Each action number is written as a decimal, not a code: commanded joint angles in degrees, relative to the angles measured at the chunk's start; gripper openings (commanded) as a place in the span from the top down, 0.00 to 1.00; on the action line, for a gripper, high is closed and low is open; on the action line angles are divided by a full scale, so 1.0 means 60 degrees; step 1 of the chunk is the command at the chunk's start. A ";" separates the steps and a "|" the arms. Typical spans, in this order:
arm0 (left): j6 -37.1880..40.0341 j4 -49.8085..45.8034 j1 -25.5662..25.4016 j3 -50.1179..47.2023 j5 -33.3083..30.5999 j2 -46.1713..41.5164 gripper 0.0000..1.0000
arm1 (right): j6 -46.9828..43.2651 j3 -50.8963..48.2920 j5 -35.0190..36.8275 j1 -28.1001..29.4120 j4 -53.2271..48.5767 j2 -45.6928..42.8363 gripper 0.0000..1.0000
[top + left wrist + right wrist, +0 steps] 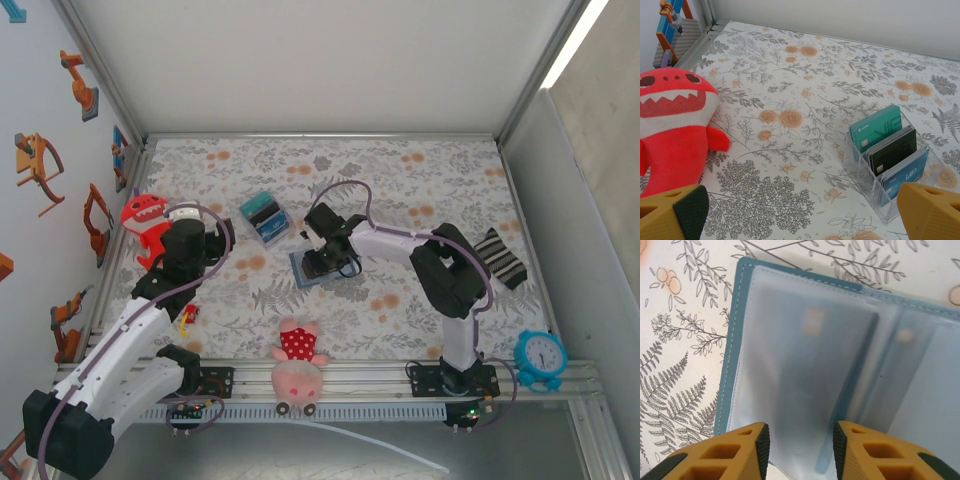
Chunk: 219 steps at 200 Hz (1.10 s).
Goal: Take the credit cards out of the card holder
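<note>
The slate-blue card holder (304,271) lies open on the floral table, its clear plastic sleeves facing up (790,355). A dark credit card (825,370) shows dimly inside one sleeve. My right gripper (322,258) hovers right over that sleeve (801,445), jaws apart with a gap and nothing pinched between the pads. More credit cards, teal, black and blue, stand upright in a clear acrylic rack (887,145) left of the holder (265,216). My left gripper (800,215) is wide open and empty just left of that rack, beside the red shark toy (205,240).
A red shark plush (670,125) sits at the left wall (147,222). A pink plush toy (298,365) lies at the near edge. A striped sock (500,256) and a blue alarm clock (541,358) are on the right. A small red toy (187,317) lies by the left arm.
</note>
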 commanded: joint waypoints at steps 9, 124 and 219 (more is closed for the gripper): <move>-0.0018 0.0026 0.0039 0.0425 0.0123 0.0007 0.03 | 0.0082 0.0220 0.1063 0.0135 -0.0595 -0.0383 0.59; 0.0013 0.0071 0.0047 0.0429 0.0056 0.0089 0.03 | -0.0415 0.0989 0.2379 0.1301 -0.1085 -0.0034 0.56; -0.0028 0.0046 0.0039 0.0441 0.0066 0.0211 0.03 | -0.0566 0.1031 0.2213 0.1408 -0.1100 0.0573 0.50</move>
